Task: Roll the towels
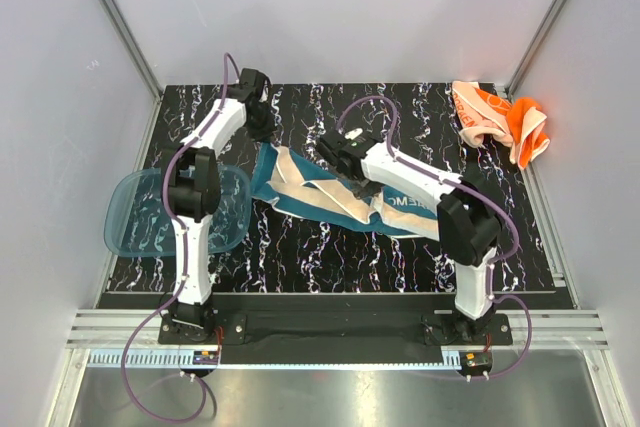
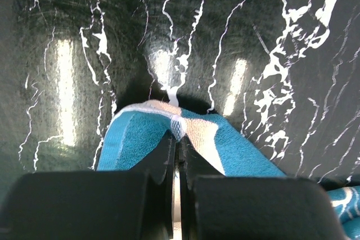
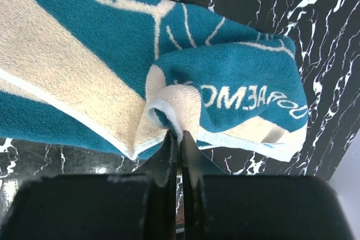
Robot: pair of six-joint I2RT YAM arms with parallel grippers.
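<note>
right claw (image 3: 180, 136): shut tight, nipping a raised fold of the teal towel (image 3: 84, 54) just beside its white lettering
teal towel: mid-bench (image 1: 330, 257), slack and creased between the two claws, with cream reverse turned up in strips; not yet rolled
tray (image 1: 125, 232): left edge of the bench, beside the left arm
left claw (image 2: 177, 139): shut tight, pinching the teal towel's far corner where the white hem meets the cream
orange towel (image 1: 500, 117): crumpled in the far right corner, well apart from both claws
handling: light, soft, limp terry; it should sag and bunch rather than keep a shape, and is not fragile; a thin pinch could slip
where to hold: hems and corners look the firmest; the cloth probably needs pulling flat and taut before a roll will start evenly
wrist views: each shows its own pinch close up, cloth looped between shut fingers; neither shows the other claw or the orange towel
top view: shows the whole layout and both towels, but the arms hide the pinches
</note>
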